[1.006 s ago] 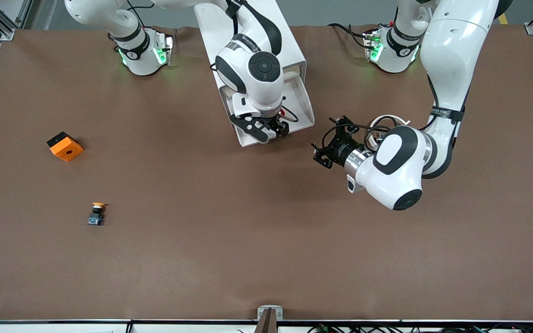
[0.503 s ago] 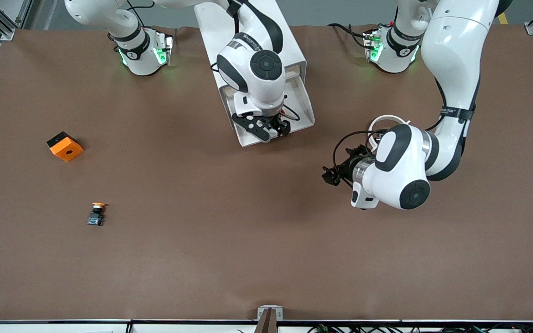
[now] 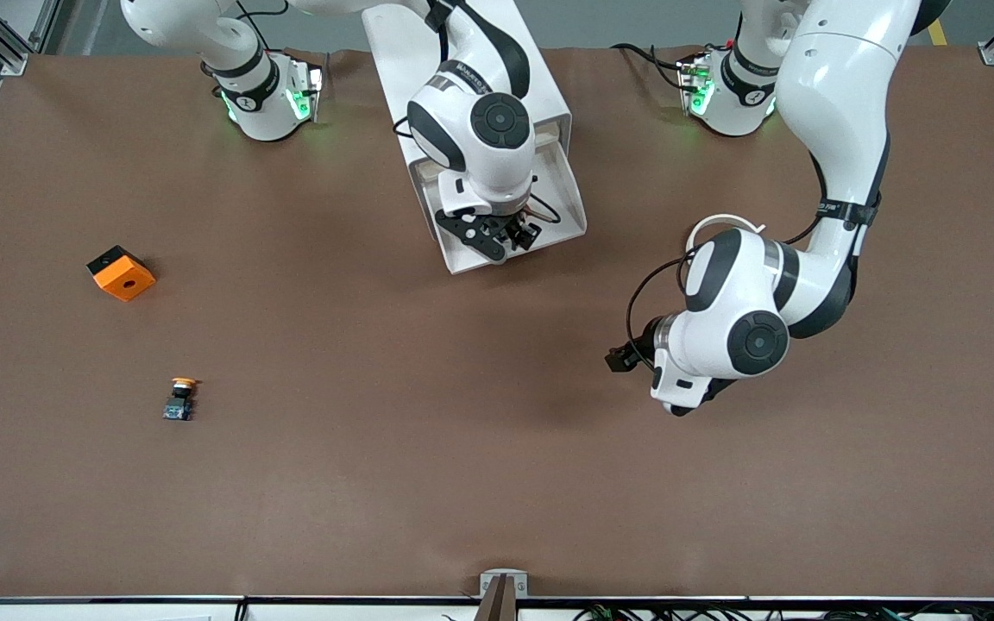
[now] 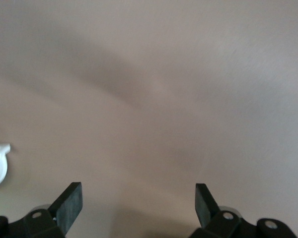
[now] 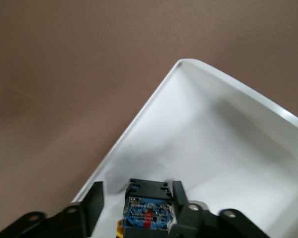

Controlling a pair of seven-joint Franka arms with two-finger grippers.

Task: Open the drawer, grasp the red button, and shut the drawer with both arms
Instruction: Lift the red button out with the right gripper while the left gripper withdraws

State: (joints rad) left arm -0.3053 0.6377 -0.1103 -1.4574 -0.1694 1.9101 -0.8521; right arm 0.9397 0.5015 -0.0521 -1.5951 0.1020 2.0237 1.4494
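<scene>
The drawer (image 3: 573, 214) stands pulled out of the white cabinet (image 3: 398, 39) between the arms' bases. My right gripper (image 3: 514, 240) is down inside it. In the right wrist view the button (image 5: 149, 210) shows its black body and bluish base inside the white drawer tray (image 5: 213, 129); its cap is hidden. The right gripper (image 5: 137, 191) is open around the button: one finger (image 5: 179, 194) touches the body, the other (image 5: 94, 201) stands apart from it. My left gripper (image 3: 620, 358) is wide open and empty over bare table (image 4: 139, 191).
A button with a yellow-orange cap (image 3: 179, 398) and an orange cube with a hole (image 3: 121, 272) lie toward the right arm's end of the table, both nearer to the front camera than the cabinet. The brown table (image 3: 462, 448) runs wide between them and the left arm.
My left arm has swung away from the drawer's side toward the front camera and turned its gripper down. My right gripper has shifted slightly inside the drawer.
</scene>
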